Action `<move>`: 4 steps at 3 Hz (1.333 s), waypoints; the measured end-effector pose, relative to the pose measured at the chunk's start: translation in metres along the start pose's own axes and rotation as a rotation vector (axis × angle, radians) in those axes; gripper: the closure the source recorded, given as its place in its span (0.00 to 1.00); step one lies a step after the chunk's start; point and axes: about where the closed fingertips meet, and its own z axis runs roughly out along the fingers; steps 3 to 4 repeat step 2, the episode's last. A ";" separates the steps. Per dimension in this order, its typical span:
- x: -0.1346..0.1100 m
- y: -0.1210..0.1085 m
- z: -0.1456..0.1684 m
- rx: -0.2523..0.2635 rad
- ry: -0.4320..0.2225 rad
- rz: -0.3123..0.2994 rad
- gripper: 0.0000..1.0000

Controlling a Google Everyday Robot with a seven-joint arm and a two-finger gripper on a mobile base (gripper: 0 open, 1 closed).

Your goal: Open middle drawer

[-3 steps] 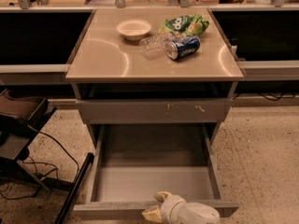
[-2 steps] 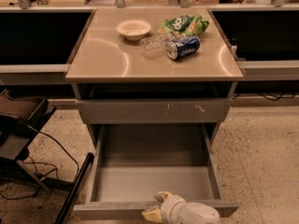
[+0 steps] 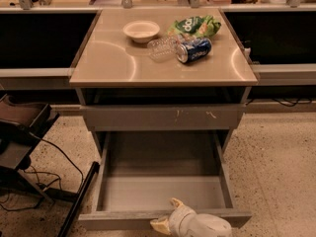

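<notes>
Mid drawer (image 3: 163, 194) is already pulled far out toward us, grey box inside w/ nothing in it, front rim at the near edge of view. Gripper (image 3: 168, 216) sits at that front rim, about mid-width, a bit right of centre. It's wide open and has let go of the front. We'd judge the opening as basically done.

Risks from here:
- Over-pull. The box looks near the end of its travel. Any more tug toward us could slam it on its stop or drag it off the runners.
- Slip. The front is plain, no handle. If a new hold is only on the rim, a pull may slide off & the arm jerks back.
- Skew. Contact right of centre could twist the box & bind it in the frame.
- Shake. A hard stop would jolt the counter (image 3: 108, 63). The can (image 3: 193, 50) lies on its side by the clear cup (image 3: 160, 47), so it could roll; bowl (image 3: 141, 30) & chip bag (image 3: 195, 24) are less likely to shift.
- Snag left. A black bar (image 3: 79, 196) leans near the drawer's near-left corner, w/ cables (image 3: 29, 177) beyond; the corner or base could catch them on retreat.
- Lifting up carelessly could clip the scratched top front (image 3: 163, 117) above.
</notes>
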 end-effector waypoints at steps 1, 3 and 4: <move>0.000 0.000 0.000 0.000 0.000 0.000 0.00; 0.000 0.000 0.000 0.000 0.000 0.000 0.00; 0.000 0.000 0.000 0.000 0.000 0.000 0.00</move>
